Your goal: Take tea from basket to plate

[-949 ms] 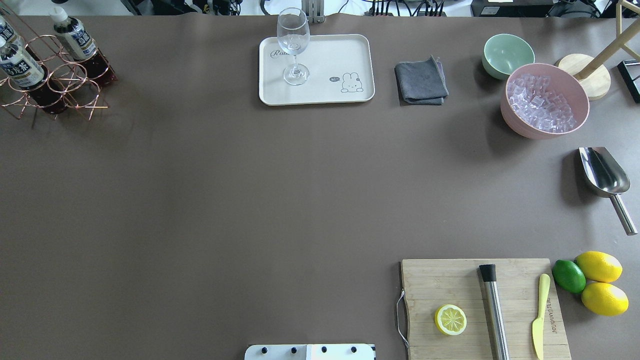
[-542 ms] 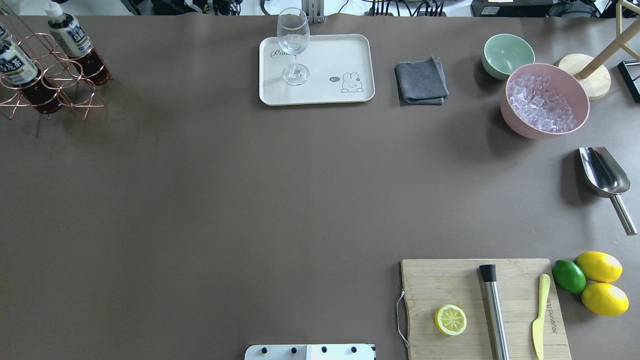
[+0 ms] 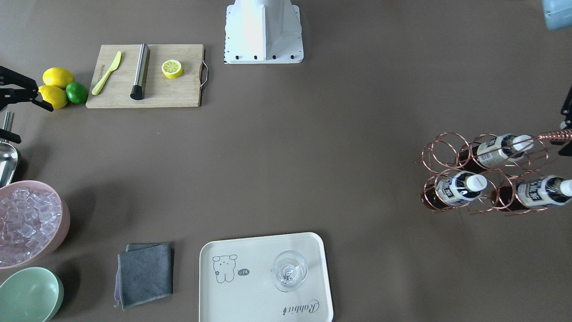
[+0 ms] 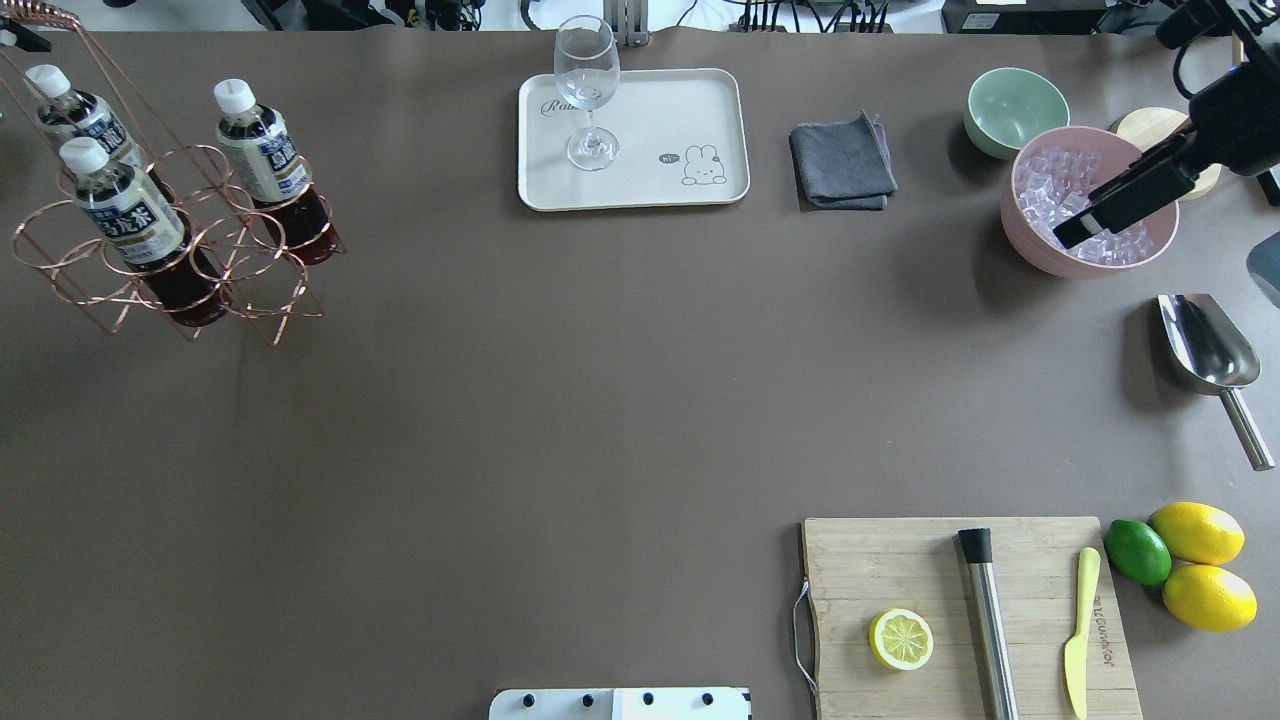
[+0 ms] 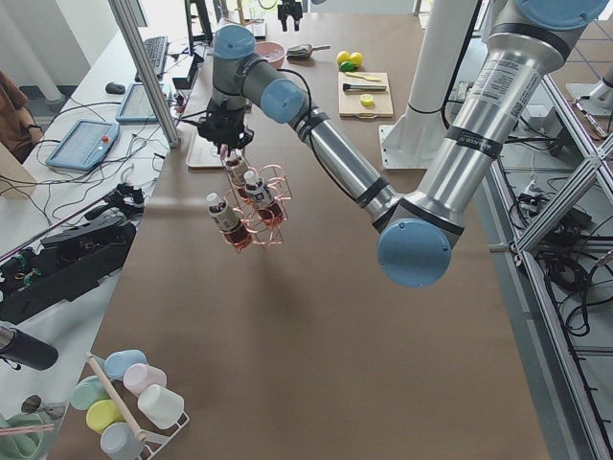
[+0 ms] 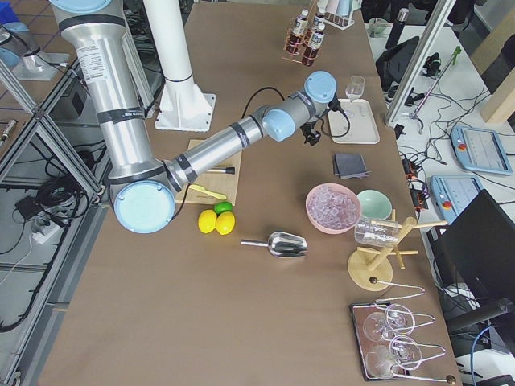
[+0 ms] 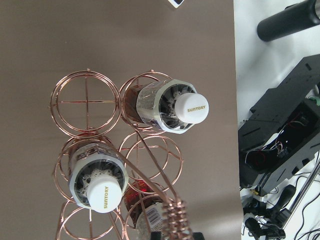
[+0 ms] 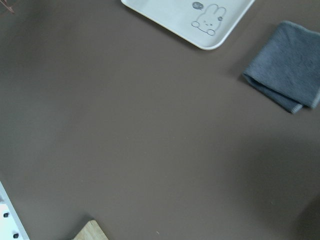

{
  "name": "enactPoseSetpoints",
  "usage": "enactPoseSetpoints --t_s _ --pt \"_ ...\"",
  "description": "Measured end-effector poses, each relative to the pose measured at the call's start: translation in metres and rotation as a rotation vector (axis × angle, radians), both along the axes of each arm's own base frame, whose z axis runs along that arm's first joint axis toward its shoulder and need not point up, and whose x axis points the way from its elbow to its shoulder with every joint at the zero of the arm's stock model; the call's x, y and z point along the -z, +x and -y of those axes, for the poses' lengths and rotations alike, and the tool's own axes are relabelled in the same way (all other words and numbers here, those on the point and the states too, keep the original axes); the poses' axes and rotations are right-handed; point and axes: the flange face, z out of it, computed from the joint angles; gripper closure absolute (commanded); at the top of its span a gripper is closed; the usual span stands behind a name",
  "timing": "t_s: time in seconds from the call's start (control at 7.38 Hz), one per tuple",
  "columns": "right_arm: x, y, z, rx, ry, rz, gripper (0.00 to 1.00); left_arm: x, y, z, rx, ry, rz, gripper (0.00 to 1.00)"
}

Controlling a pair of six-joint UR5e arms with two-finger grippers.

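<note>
Front-facing view: at the right edge, my left gripper [image 3: 565, 133] is clenched on the coiled top of the basket [image 3: 440, 153] handle, and three tea bottles [image 3: 456, 188] sit in three of its copper rings. At the left edge, my right gripper [image 3: 30, 123] has its fingers spread apart and released, near the lemons [image 3: 58, 77]. The plate [image 3: 250, 295] lies at bottom centre, well apart from the basket, with a wine glass [image 3: 289, 270] standing on it. Overhead view: the basket is at upper left with all three bottles in it, the plate is at top centre, and one dark finger of my right gripper shows over the pink bowl [image 4: 1030, 245] of ice at upper right. Left side view: the basket hangs tilted beneath my near arm, above the brown table [image 5: 335, 335]. Left wrist view: two bottles seen cap-on from above, with the handle coil running to bottom centre. Right wrist view: mostly bare table, a corner of the plate at the top, and a grey cloth [image 8: 285, 85] at upper right.
</note>
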Motion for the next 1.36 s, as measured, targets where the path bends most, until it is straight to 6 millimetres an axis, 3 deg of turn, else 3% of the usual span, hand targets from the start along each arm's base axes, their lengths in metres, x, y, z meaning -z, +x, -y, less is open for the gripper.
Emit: enactPoseSetpoints --t_s 0.27,0.41,0.81,1.08,1.36 --pt "0.067 -0.043 -0.001 0.076 0.099 0.079 0.0 0.067 0.048 -0.03 0.026 -0.086 0.007 1.0" --pt "0.09 -0.059 -0.007 0.108 0.19 0.128 0.0 0.088 0.065 -0.046 0.036 -0.122 -0.011 1.0" --pt "0.099 -0.077 -0.011 0.141 0.3 0.185 0.0 0.134 0.139 -0.083 -0.01 -0.191 -0.069 1.0" --pt "0.1 -0.078 -0.013 0.134 0.358 0.204 0.0 0.18 0.198 -0.114 -0.019 -0.195 -0.072 1.0" --pt "0.102 -0.075 -0.015 0.112 0.421 0.218 0.01 0.22 0.252 -0.129 -0.029 -0.205 -0.061 1.0"
